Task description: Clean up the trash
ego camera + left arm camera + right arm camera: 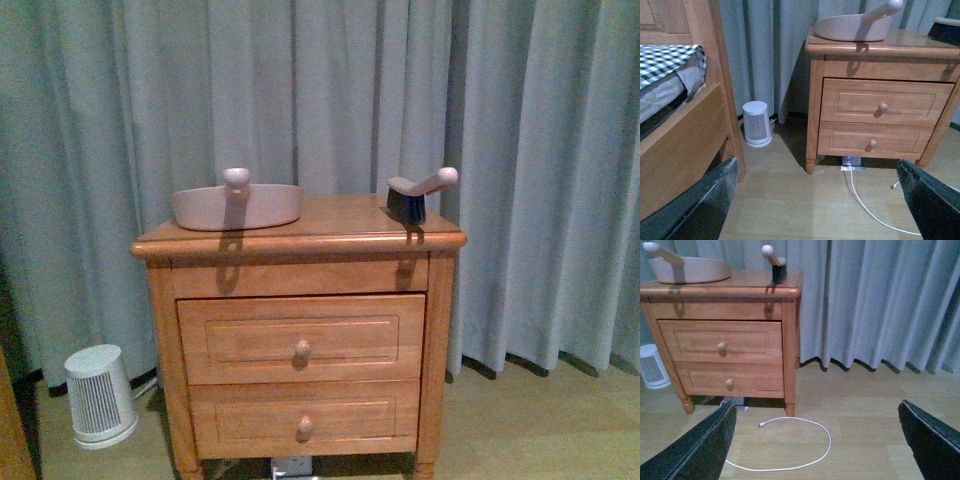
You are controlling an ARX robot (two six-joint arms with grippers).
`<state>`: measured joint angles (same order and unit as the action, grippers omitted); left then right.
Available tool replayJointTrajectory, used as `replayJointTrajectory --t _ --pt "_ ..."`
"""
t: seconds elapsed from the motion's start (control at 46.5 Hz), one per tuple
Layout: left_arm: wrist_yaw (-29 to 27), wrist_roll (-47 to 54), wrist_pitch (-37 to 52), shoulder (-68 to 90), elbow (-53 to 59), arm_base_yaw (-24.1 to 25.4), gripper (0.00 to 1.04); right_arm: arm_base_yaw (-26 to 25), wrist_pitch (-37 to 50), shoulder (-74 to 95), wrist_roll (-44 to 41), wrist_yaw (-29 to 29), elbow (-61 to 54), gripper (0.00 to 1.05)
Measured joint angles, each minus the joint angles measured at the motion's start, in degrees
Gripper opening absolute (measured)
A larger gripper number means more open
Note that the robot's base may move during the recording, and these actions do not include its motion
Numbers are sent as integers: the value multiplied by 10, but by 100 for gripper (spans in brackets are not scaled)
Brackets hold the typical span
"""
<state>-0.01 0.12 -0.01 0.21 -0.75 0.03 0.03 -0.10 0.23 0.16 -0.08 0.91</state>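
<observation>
Atop nightstand (340,216), beige dustpan (237,206), brush (415,196) apart

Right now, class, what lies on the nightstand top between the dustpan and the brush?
Only bare wood: the front view shows the nightstand top clear between dustpan and brush.

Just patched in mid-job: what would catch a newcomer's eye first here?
A wooden nightstand stands against grey curtains, with a beige dustpan on its top's left and a black-bristled brush on the right. A white cable loops on the floor beside it. No paper trash shows in any view.
</observation>
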Motion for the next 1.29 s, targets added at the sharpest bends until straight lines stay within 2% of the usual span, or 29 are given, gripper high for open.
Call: replayJointTrajectory --t 1.29 --pt "0 0 0 0 0 0 97 0 0 0 0 0 0 97"
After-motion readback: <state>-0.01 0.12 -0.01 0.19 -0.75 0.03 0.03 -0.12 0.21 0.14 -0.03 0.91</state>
